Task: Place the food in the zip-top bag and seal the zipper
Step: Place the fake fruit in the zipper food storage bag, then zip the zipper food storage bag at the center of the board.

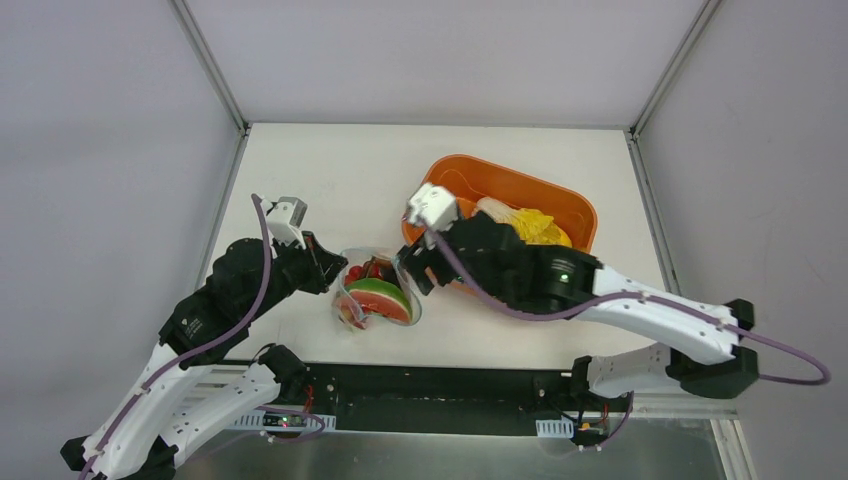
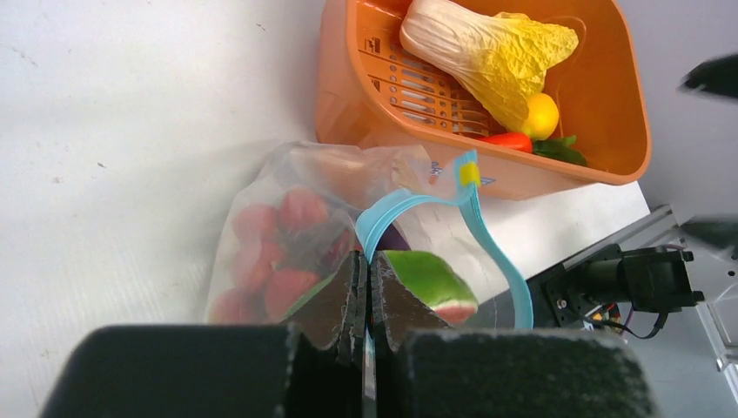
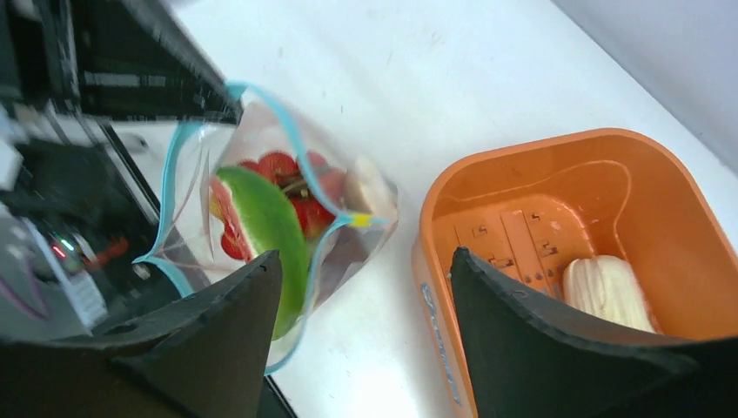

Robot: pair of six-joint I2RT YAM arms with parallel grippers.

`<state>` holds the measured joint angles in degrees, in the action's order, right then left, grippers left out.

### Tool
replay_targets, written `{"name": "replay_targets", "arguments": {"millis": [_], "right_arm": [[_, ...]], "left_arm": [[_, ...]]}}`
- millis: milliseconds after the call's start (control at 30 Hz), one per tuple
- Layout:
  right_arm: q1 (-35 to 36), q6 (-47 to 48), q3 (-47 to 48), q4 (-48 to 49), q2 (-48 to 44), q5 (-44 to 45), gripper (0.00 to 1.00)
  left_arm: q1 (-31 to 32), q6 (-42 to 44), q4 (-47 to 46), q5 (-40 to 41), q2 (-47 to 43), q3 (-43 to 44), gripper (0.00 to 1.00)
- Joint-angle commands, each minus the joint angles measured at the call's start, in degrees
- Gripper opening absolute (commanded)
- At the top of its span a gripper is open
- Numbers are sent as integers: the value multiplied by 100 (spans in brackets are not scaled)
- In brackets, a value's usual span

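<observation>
Near the table's (image 1: 330, 170) front edge the zip-top bag (image 1: 375, 295) stands open, holding a watermelon slice (image 1: 383, 297) and red pieces (image 2: 300, 209). The left gripper (image 2: 365, 261) is clamped on its blue zipper (image 2: 496, 252). The right gripper (image 3: 364, 257) hangs just right, fingers apart. Farther right, an orange tub (image 1: 575, 205) holds napa cabbage (image 2: 487, 52).

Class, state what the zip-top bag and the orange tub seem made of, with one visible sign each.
The zip-top bag looks like thin, clear, glossy plastic film: it crinkles and red food shows through. The orange tub is probably rigid moulded plastic, smooth and slightly shiny, with slots moulded into its floor.
</observation>
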<state>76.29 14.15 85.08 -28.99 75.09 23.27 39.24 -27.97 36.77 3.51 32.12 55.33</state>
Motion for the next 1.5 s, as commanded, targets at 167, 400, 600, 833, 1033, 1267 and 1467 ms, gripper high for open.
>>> {"name": "replay_targets", "arguments": {"millis": [167, 400, 600, 833, 1033, 1267, 1467], "right_arm": [[-1100, -2696, -1078, 690, -753, -1610, 68], [-1102, -2608, -1942, 1706, -829, -2464, 69], [-1232, -619, -3188, 3165, -1653, -2521, 68], [-2081, 662, -3718, 3828, -1522, -3786, 71], [-2651, 1961, -3529, 4061, -835, -5370, 73], [-3261, 2502, -3271, 4123, -332, -6999, 70], [-3386, 2675, -3087, 4207, 36, -7566, 67]], "left_arm": [[-57, -104, -144, 166, -26, -21, 0], [-57, -80, -74, 159, 22, 5, 0], [-58, 149, 121, 129, 23, 84, 0], [-58, 733, 397, -111, 144, 276, 0], [-59, 1185, 711, -509, 593, 617, 0], [-57, 1262, 737, -418, 686, 716, 0], [-58, 1277, 743, -476, 808, 705, 0]]}}
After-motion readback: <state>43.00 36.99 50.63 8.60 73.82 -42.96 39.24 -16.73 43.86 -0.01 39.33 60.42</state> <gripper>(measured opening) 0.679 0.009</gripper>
